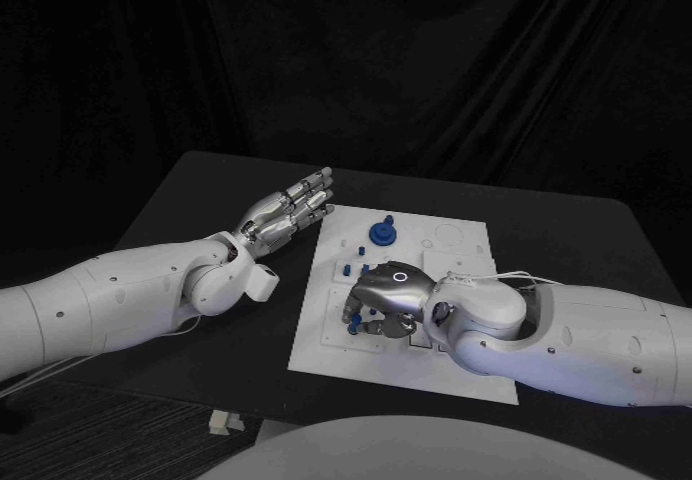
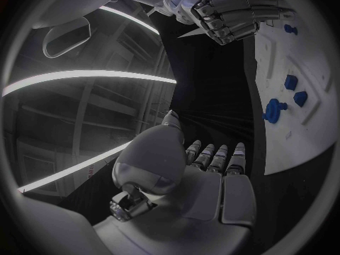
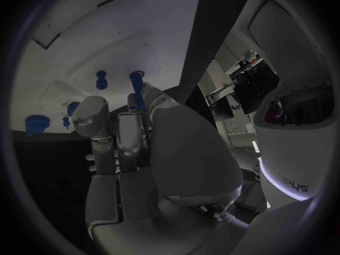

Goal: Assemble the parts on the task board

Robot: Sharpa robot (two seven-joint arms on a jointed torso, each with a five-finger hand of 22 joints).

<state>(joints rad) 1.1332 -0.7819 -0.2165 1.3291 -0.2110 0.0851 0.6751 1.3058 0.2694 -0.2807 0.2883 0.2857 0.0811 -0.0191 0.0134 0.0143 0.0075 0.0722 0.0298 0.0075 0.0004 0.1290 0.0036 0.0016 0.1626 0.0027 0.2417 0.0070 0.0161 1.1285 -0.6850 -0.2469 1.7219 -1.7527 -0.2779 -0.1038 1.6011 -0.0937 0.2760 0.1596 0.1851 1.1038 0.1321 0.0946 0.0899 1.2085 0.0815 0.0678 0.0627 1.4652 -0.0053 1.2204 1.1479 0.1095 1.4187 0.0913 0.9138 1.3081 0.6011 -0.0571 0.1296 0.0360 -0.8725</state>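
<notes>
The white task board point(image 1: 462, 240) lies in the middle of the black table. My right hand point(image 1: 389, 292) hovers over the board's near half, fingers curled downward. In the right wrist view its fingertips point(image 3: 152, 105) pinch a slim blue peg point(image 3: 136, 88) that points at the board point(image 3: 106, 34). A larger blue knobbed part point(image 1: 382, 232) stands on the far half, also seen as the knobbed part point(image 2: 272, 110). Small blue pieces point(image 1: 351, 252) sit near it. My left hand point(image 1: 289, 212) is held open in the air and holds nothing, just off the board's far left edge.
More blue pieces point(image 3: 101, 80) and a round blue part point(image 3: 35, 124) stand in the board ahead of the right hand. Two small blue blocks point(image 2: 294, 89) sit in recesses. Bare black table point(image 1: 562, 230) surrounds the board on the right and the far side.
</notes>
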